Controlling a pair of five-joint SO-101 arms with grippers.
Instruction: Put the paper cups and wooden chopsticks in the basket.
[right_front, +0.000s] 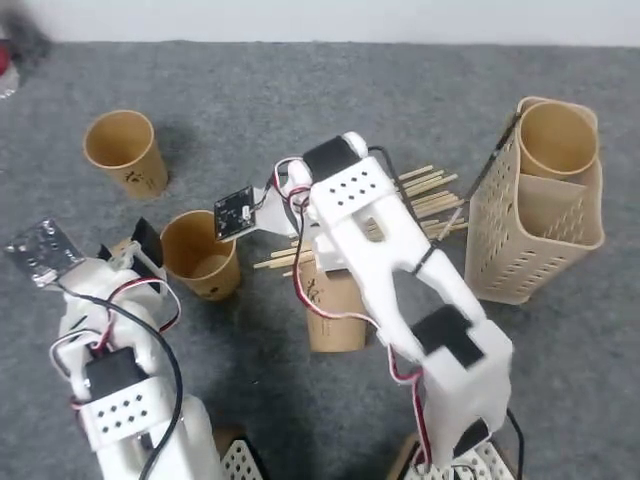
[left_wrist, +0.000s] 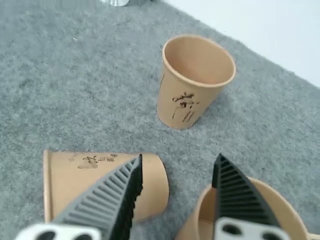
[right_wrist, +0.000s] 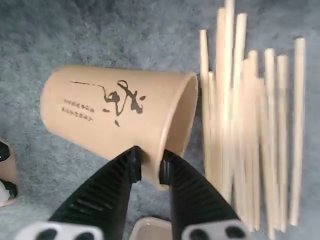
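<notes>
At the left a far cup (right_front: 125, 150) stands upright on the grey carpet (right_front: 300, 90), well apart from the arms. Closer in, the left gripper (left_wrist: 179, 161) hangs with its ribbed jaws spread, one above a fallen cup (left_wrist: 100, 182) lying on its side and the other above the rim of a near cup (right_front: 200, 255) standing upright. In the middle, the right gripper (right_wrist: 149, 157) has its jaws nearly together, clamped on the rim wall of a pinched cup (right_wrist: 115, 110) that lies tilted on its side just beside the wooden chopsticks (right_wrist: 250, 125). Whether that cup is off the carpet I cannot tell. The step in hand looks like carrying it to the basket (right_front: 530, 230) at the right, where a nested cup (right_front: 556, 140) already stands in the farther compartment. Thin paper wall creases easily, so the pinch should be firm but light. The cup should swing bottom-down before release over the nearer compartment, and lift clear of the sticks so none gets dragged. The cups are smooth tapered tan paper with rolled rims, the chopsticks pale, slim and loosely fanned, the basket stiff perforated plastic, the carpet fuzzy and grippy
</notes>
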